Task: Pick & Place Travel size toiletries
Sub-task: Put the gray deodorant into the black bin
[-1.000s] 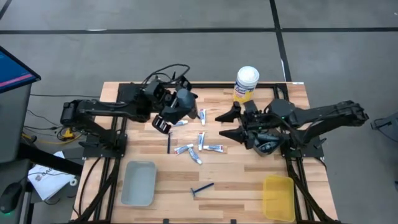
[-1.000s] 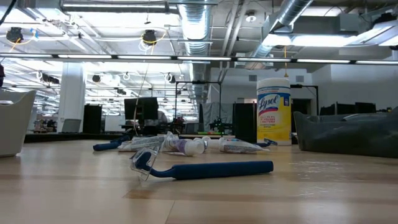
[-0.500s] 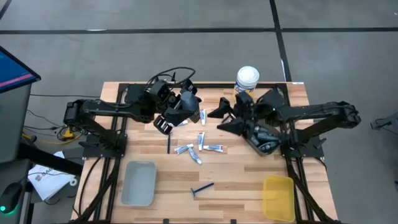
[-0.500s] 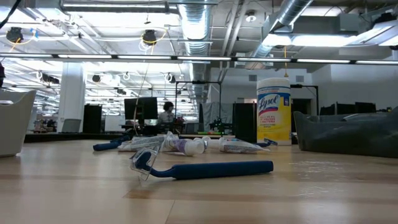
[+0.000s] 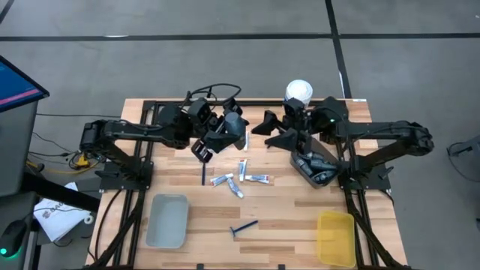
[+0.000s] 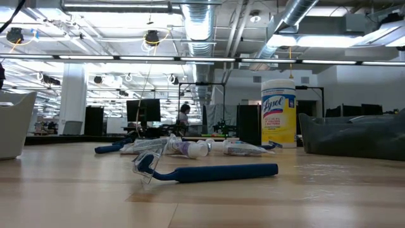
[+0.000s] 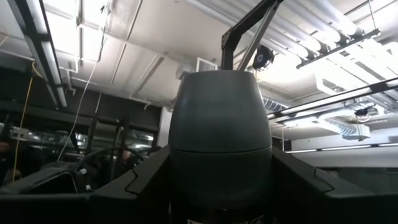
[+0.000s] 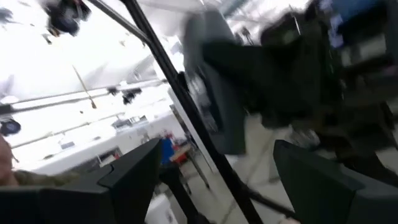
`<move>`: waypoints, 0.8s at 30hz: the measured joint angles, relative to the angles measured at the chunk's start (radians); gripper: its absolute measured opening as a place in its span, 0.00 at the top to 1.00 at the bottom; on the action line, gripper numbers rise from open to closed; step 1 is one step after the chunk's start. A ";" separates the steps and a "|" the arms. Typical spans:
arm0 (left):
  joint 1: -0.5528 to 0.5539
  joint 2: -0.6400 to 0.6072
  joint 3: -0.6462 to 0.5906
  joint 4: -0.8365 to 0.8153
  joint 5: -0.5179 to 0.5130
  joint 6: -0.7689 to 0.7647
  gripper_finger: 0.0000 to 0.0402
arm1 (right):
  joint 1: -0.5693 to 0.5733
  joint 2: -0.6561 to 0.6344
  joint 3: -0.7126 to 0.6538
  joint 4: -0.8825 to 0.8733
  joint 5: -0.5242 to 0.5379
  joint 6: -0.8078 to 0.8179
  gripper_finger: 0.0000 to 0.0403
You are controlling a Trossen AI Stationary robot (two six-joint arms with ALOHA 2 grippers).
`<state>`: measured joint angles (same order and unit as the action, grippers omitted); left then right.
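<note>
The left gripper (image 5: pixel 241 135) is holding a dark grey oval container (image 7: pixel 219 134) between its fingers, lifted above the back of the table (image 5: pixel 285 210); the wrist view is showing it upright and centred in the grip. The right gripper (image 5: pixel 270 129) is hanging close by with its jaws wide and nothing in them, beside the dark tray (image 5: pixel 315 166). The tubes (image 5: pixel 241 177) and one razor (image 5: pixel 203 173) are lying mid-table, another razor (image 5: pixel 243 227) nearer the front between the grey tray (image 5: pixel 166 221) and yellow tray (image 5: pixel 335 238). If this is a handover, the right jaws should be closing squarely on the container's free end before the left lets go, with both arms keeping clear of the canister (image 5: pixel 298 94).
</note>
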<state>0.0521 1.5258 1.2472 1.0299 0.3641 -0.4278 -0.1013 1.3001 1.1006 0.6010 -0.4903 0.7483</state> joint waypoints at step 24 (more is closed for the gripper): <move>0.003 -0.018 0.001 0.069 -0.400 -0.278 0.48 | 0.024 -0.173 0.019 -0.494 0.281 -0.555 0.25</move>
<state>0.0547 1.5082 1.2480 1.0991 -0.0361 -0.7058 -0.0775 1.1272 1.1198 0.1073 -0.2094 0.1936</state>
